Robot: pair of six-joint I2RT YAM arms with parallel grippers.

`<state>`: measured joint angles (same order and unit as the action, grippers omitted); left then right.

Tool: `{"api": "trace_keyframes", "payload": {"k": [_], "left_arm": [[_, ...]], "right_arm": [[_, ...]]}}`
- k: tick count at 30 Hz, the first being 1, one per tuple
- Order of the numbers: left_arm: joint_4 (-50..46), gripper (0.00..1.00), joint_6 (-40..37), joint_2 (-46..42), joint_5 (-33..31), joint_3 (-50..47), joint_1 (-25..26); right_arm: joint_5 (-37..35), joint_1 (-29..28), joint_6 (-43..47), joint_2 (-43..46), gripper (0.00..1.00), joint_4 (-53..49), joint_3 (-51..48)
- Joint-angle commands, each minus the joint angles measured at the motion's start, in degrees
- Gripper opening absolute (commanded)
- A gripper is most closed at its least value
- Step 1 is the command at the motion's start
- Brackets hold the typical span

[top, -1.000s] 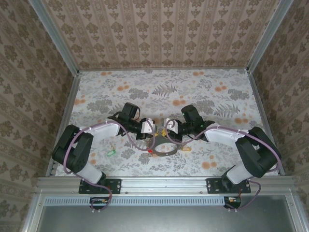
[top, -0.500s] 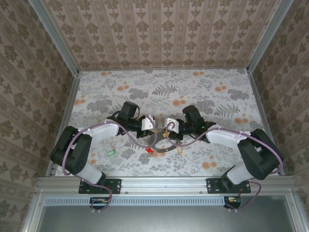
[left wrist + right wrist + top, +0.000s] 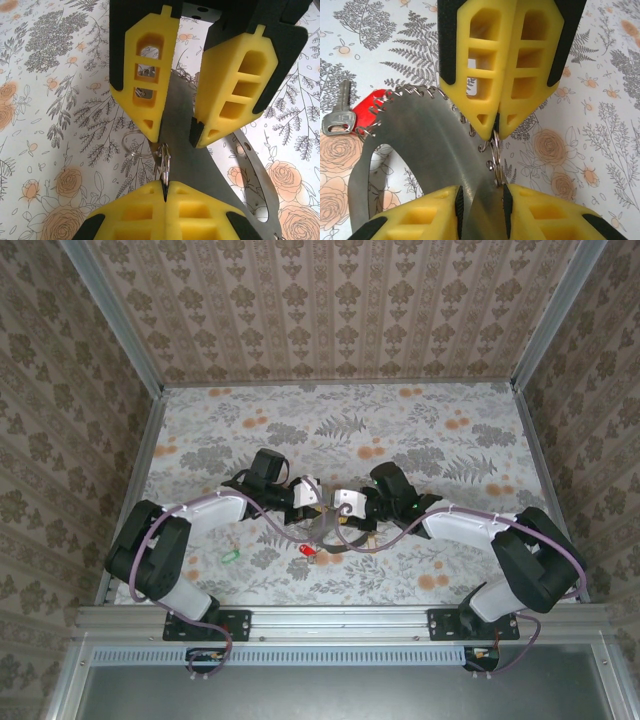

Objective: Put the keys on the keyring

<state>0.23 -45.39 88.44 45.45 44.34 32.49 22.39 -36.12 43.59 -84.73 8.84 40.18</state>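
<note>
The keyring [image 3: 425, 135] is a wide grey metal band with small wire hooks along its edge, held up on edge between the two arms [image 3: 330, 538]. My right gripper [image 3: 480, 192] is open, with nothing gripped between its pads. My left gripper [image 3: 165, 185] is shut on a small wire split ring [image 3: 165, 162] that hangs beside the band. The two grippers face each other tip to tip [image 3: 326, 512]. A red-headed key [image 3: 370, 112] and a silver key [image 3: 340, 117] lie on the table in front of the band. A green key [image 3: 230, 556] lies apart to the left.
The floral tablecloth [image 3: 430, 430] covers the table inside patterned walls. An aluminium rail [image 3: 340, 618] runs along the near edge by the arm bases. Wide free room lies at the back and far right.
The right gripper moved left toward the left gripper, its jaws went from shut to apart, and they now sit by the grey band. The keyring stayed about where it was.
</note>
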Motion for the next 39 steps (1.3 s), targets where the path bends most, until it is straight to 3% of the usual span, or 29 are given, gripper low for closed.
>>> {"api": "trace_keyframes", "payload": {"k": [1, 8, 18, 31, 39], "left_arm": [[1.77, 0.00, 1.26, 0.41, 3.07, -0.55, -0.15], [2.14, 0.00, 2.05, 0.46, 3.86, -0.48, -0.15], [2.23, 0.00, 2.49, -0.24, 2.85, -1.33, -0.32], [3.48, 0.00, 4.57, -0.29, 1.62, -2.84, -2.17], [8.07, 0.00, 6.40, 1.06, 3.18, -4.27, -2.34]], "right_arm": [[-2.98, -0.77, 1.65, -0.69, 0.30, 1.31, 1.87], [-6.24, -2.49, 3.48, -1.75, 0.24, 2.11, 2.10], [-8.23, -3.08, 4.45, -0.34, 0.02, 3.53, 0.74], [-1.78, -2.29, 0.07, 4.13, 0.00, 10.69, -7.03], [3.11, 0.22, -11.20, 6.37, 0.00, 26.01, -12.52]]}}
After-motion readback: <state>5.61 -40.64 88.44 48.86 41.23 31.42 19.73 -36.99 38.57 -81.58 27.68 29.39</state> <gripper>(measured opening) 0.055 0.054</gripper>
